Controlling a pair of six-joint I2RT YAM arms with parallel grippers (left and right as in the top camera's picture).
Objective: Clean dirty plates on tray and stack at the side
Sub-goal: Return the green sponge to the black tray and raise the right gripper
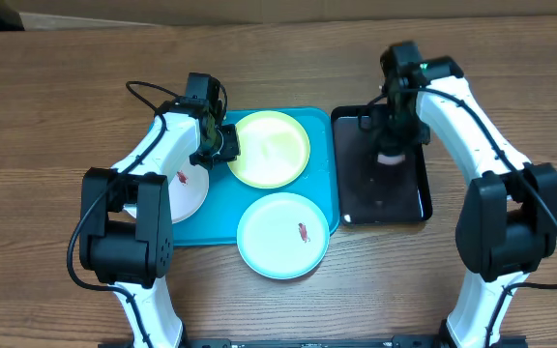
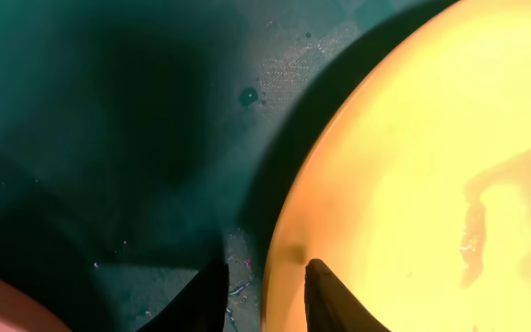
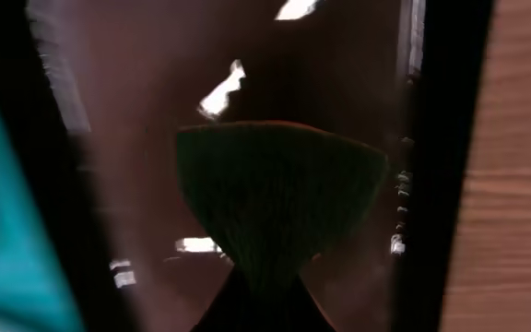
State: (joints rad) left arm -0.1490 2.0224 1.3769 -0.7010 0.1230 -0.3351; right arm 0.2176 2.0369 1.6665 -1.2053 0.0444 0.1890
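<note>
Three plates lie around my left claw [image 1: 223, 145]. It sits low at the left rim of the round yellow-green plastic plate [image 1: 271, 148]. In the wrist view its fingers [image 2: 212, 297] are slightly parted. One is over the plate, the other over the large turquoise-blue rectangular plastic tray [image 1: 216, 220]. The rim is between them with a gap showing, so the claw is released, not clamping.

The yellow-green plate lies flat on the tray, just right of this claw. The round white plastic plate [image 1: 190, 193] is near the claw, back toward my base and slightly left. It lies on the tray's left side, partly hidden under my left arm [image 1: 153, 155]. The round light blue plastic plate [image 1: 283, 235] is back and to the right of the claw. It overhangs the tray's corner onto the wooden desk [image 1: 66, 77], with a red-brown smear [image 1: 303, 232] near its middle.

My right claw [image 1: 392, 155] is well right of the left one, over the smaller glossy black rectangular tray [image 1: 356, 205], which lies just beside the turquoise tray. It is clenched on a dark green fan-shaped scouring pad [image 3: 275, 194], pinched at the narrow end, and the pad spreads ahead of the fingertips. I cannot tell whether the pad touches the black tray.
</note>
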